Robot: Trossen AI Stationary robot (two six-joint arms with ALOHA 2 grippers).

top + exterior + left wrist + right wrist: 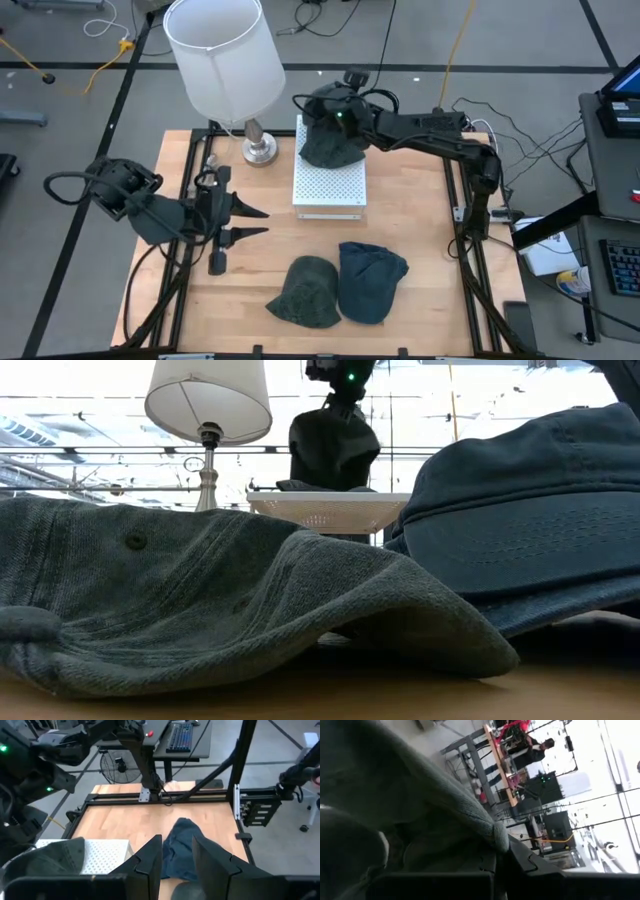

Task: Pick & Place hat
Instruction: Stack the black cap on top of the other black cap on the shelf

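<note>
Three hats are in view. A dark grey-green hat (330,148) hangs under my right gripper (338,115) over the white perforated box (330,185); that gripper is shut on it. In the low view this hat (333,448) stands above the box (330,508). A second grey-green hat (305,292) and a blue cap (372,282) lie flat side by side near the table's near edge. My left gripper (262,222) waits open at the table's left, above the wood, its fingers pointing toward the right; the blue cap (181,847) shows past them. My right gripper holds the dark grey-green hat by the top of its crown (338,415), coming from the side with the fingers nearly level. Bunched cloth (490,827) fills the left part of the wrist view and covers the fingertips. The hat hangs below the fingers, its lower edge (300,485) on the box top.
A lamp with a white shade (225,55) and a metal foot (260,150) stands at the far left beside the box. Black frame rails (470,250) run along the table's sides. Bare wood (410,200) lies between the box and the right rail.
</note>
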